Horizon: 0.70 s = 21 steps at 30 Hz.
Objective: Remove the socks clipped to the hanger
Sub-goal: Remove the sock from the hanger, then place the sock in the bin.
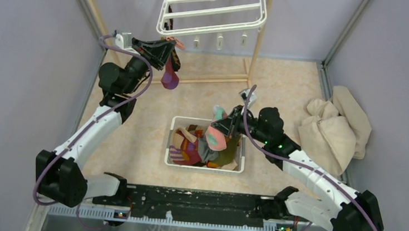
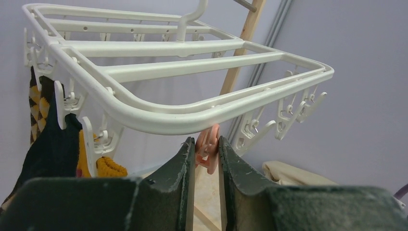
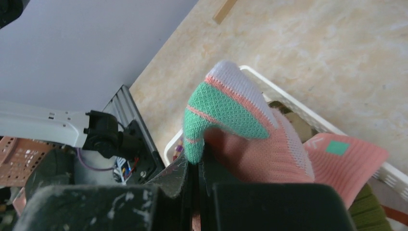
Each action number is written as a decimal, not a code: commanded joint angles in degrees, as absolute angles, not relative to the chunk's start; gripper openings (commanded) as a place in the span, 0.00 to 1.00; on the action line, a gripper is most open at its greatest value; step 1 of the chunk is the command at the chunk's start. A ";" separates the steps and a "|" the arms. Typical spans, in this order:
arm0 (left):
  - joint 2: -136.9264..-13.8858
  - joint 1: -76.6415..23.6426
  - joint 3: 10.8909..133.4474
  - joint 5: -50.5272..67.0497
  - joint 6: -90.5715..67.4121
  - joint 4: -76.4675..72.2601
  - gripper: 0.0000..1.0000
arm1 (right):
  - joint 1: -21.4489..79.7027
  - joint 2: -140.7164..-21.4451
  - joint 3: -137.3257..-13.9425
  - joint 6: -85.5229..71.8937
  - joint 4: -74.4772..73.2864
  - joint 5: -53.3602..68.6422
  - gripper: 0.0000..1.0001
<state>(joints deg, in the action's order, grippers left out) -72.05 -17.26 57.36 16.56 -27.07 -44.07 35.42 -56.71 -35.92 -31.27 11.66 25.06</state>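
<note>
My left jaws are drawn in narrow on a pink clip (image 2: pixel 208 147) at the near rim of the hanger (image 2: pixel 192 122), and both fingers (image 2: pixel 185 166) look to lie against its sides. In the top view a purple sock (image 1: pixel 169 79) hangs just below them. Along the hanger's left side I see a black sock (image 2: pixel 53 144), a brown argyle sock (image 2: pixel 34 103) and a mustard sock (image 2: pixel 110 167) clipped on. The hanger hangs by a wooden rack (image 1: pixel 259 36).

My right jaws are fully closed, pinching a pink sock with mint patches (image 3: pixel 269 159), which dangles over the white basket (image 1: pixel 204 167) on the table (image 1: pixel 283 83). In the basket lies a heap of socks (image 1: pixel 191 148): maroon-striped, grey, olive, brown. A beige cloth heap (image 1: pixel 332 132) sits on the table to the basket's right, well apart from it.
</note>
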 commanded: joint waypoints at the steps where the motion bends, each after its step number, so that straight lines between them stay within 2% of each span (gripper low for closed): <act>1: -69.47 -16.69 58.67 14.11 -24.18 -40.64 0.24 | 39.18 -57.57 -40.43 -29.56 11.95 24.19 0.00; 10: -64.84 -13.33 55.91 11.89 -23.71 -36.77 0.24 | 45.82 -61.11 -41.79 -28.20 9.41 24.38 0.00; 21: -59.62 -11.34 53.30 12.12 -23.40 -33.31 0.25 | 47.38 -66.72 -41.43 -27.43 7.35 25.11 0.00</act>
